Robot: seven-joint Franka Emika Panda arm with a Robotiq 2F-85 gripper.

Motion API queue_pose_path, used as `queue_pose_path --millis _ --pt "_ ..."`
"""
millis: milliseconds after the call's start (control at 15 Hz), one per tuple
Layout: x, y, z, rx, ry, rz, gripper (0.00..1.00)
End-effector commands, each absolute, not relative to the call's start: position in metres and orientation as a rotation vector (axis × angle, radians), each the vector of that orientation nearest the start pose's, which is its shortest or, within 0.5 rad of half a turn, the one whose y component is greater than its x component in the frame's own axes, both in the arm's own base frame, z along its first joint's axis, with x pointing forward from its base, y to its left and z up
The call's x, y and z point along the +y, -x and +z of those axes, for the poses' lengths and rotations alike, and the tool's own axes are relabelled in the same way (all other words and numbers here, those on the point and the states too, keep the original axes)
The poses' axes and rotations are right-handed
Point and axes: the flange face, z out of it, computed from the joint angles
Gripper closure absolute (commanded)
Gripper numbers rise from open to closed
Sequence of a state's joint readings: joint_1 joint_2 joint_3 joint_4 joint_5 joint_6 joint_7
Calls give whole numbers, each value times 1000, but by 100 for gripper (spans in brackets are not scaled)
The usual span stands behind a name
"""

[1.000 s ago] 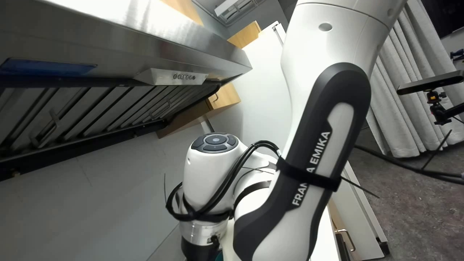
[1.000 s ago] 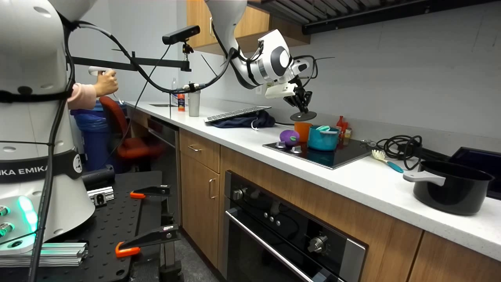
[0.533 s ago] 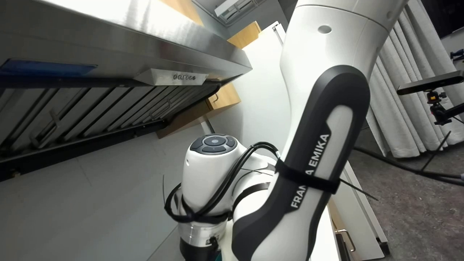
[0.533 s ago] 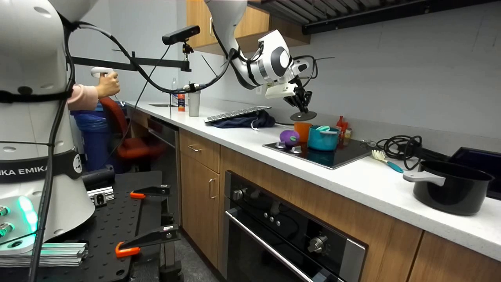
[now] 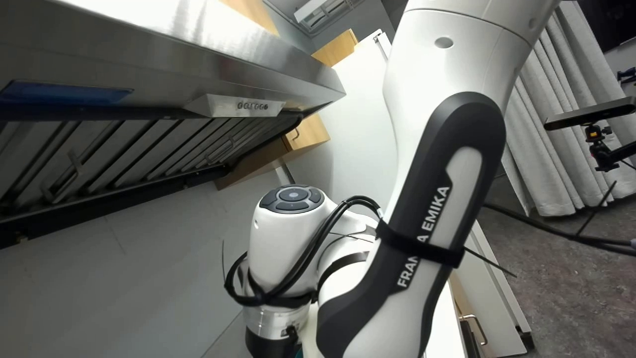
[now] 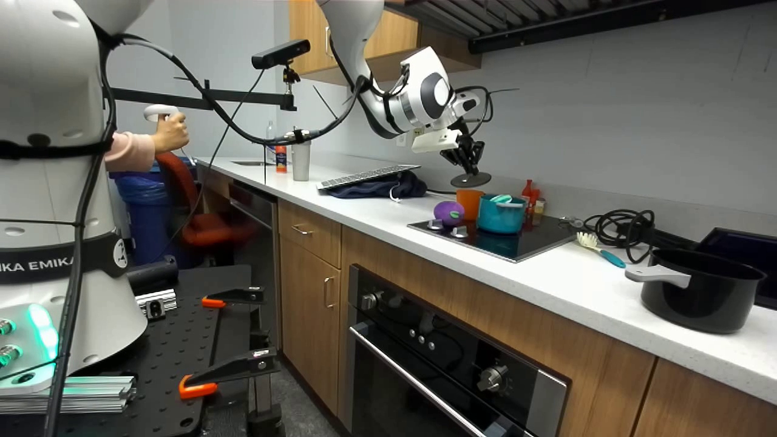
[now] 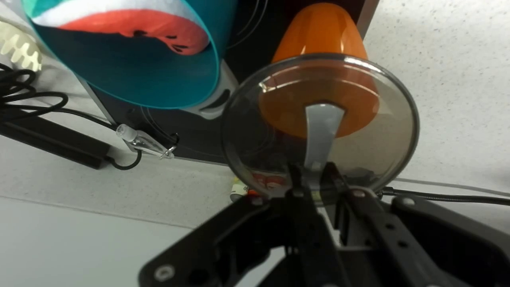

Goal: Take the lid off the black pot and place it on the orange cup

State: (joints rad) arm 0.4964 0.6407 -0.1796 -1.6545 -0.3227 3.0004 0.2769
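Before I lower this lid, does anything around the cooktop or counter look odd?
Two things: a watermelon-patterned item, apparently fabric, sits inside the teal pot on the cooktop, where food belongs; and a keyboard lies tilted, propped on dark cloth. I see no spill.

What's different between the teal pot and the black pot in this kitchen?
Color: the teal pot has a blue-green body, the black pot a black one.
Place: the teal pot stands on the stovetop, the black pot on the white counter.
Contents: the teal pot holds a watermelon-patterned toy; nothing can be made out inside the black pot.
Shared: both stand upright and uncovered, with pale gray handles.
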Motion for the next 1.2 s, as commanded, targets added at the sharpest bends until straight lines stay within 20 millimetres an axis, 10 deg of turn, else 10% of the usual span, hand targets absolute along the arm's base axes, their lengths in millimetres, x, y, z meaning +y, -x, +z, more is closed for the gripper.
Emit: queue_pose_path --millis 0,67,133,733,1133 --pt "276 -686 323 -644 2904 -1168 96" --pt "276 -685 323 -638 2907 -1165 96" --pt "276 -685 323 -634 2910 -1162 60" --pt "274 -686 324 -630 2925 -1167 1" --pt "275 -685 323 -607 2922 -1163 0"
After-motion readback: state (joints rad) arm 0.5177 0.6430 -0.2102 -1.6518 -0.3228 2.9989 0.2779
